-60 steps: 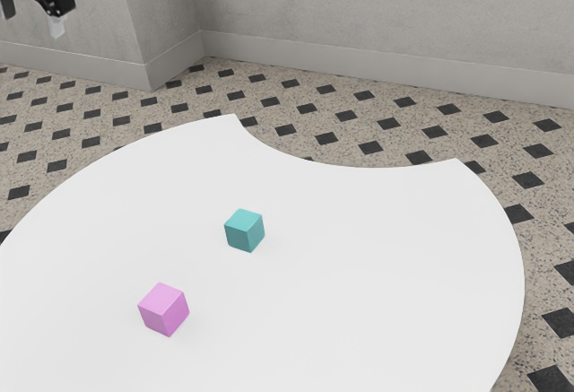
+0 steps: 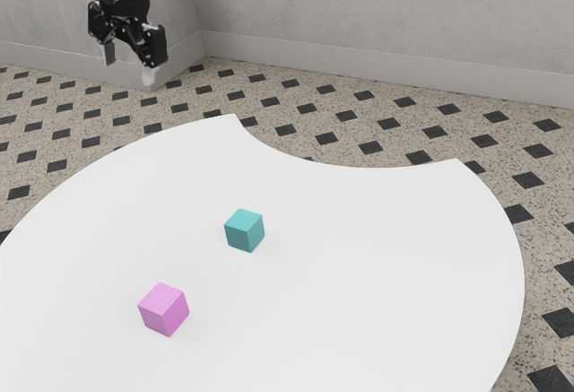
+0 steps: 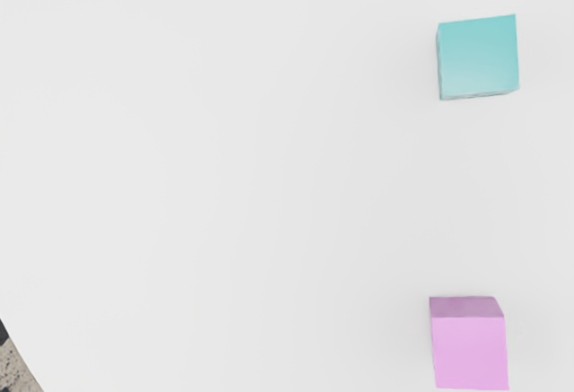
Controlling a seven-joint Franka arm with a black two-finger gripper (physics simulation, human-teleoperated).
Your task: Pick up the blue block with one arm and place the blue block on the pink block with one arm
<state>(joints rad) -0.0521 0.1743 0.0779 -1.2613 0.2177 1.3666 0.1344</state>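
Observation:
A teal-blue block (image 2: 244, 230) rests near the middle of the round white table (image 2: 377, 257). The pink block (image 2: 163, 308) lies on the table closer to the front, toward the exterior view's left of the blue one, with a gap between them. My gripper (image 2: 128, 65) hangs high above the table's far left side, well away from both blocks, its fingers open and holding nothing. From the hand camera the blue block (image 3: 477, 56) and the pink block (image 3: 468, 342) both lie on bare white table top, apart from each other.
The white table has a curved notch (image 2: 296, 154) cut into its far edge. Beyond it lie a speckled floor with black diamonds (image 2: 430, 123) and a grey wall with a baseboard. A strip of floor (image 3: 11, 370) peeks past the table's rim.
My arm has swung in from the exterior view's upper left corner toward the right and lower, bringing the gripper further into sight. Both blocks have stayed put.

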